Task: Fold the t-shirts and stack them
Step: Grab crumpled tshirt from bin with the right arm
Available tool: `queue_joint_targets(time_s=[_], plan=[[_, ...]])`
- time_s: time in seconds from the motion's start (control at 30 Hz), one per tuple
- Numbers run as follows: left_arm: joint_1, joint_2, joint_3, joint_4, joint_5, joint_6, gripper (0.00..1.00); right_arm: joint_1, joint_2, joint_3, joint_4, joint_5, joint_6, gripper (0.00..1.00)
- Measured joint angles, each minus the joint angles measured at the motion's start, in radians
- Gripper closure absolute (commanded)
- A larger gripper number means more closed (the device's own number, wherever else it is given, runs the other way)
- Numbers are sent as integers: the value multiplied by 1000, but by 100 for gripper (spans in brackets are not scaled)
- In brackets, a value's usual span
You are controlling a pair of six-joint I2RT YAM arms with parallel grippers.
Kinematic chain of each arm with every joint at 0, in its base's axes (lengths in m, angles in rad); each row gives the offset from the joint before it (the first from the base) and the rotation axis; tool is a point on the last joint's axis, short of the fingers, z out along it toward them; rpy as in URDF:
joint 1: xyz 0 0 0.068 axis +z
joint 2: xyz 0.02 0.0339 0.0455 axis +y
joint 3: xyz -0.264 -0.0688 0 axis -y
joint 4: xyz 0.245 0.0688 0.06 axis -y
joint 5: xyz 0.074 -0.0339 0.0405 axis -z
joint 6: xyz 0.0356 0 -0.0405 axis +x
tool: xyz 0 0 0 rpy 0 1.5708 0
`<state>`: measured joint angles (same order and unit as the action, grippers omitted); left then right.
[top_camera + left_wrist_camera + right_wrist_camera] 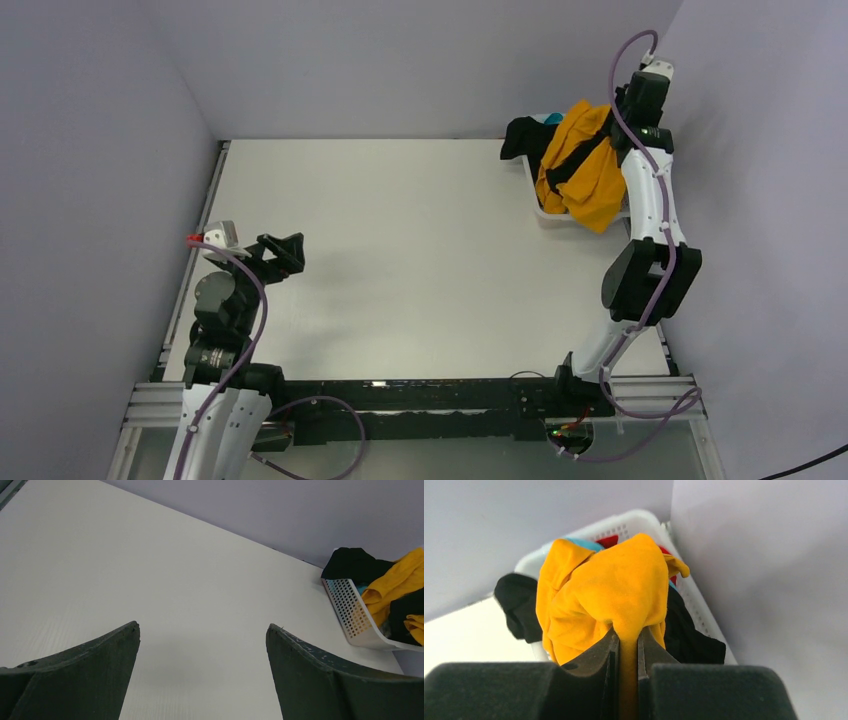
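Note:
The mustard-orange t-shirt [583,168] hangs bunched above the white basket [537,196] at the table's far right corner. My right gripper [627,635] is shut on a fold of the orange shirt [609,587] and holds it up over the basket. A black shirt [523,136] drapes over the basket's left rim; teal [584,544] and red [608,541] cloth show beneath. My left gripper [284,250] is open and empty, high over the table at the left, far from the basket. In the left wrist view its fingers [107,660] are wide apart, and the orange shirt [395,587] shows in the basket.
The white basket [634,522] sits against the grey back and right walls. The white table [400,250] stretches between the two arms. The right arm [650,230] reaches up along the right wall.

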<state>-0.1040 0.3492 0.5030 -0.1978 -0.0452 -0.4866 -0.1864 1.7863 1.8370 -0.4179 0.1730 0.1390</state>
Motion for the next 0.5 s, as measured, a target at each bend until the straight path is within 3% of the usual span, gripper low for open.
queue_joint_targets(time_s=[0.07,0.13,0.27,0.5], plan=[[0,0,0,-3,0,0,1,0,11,-23,-11,-12,2,86],[0,2,0,-4,0,0,1,0,36,-27,-35,-23,3,79],[0,2,0,-3,0,0,1,-1,91,-21,-108,-25,-10,46],[0,9,0,-3,-1,0,1,-2,105,-19,-211,-3,-30,38]])
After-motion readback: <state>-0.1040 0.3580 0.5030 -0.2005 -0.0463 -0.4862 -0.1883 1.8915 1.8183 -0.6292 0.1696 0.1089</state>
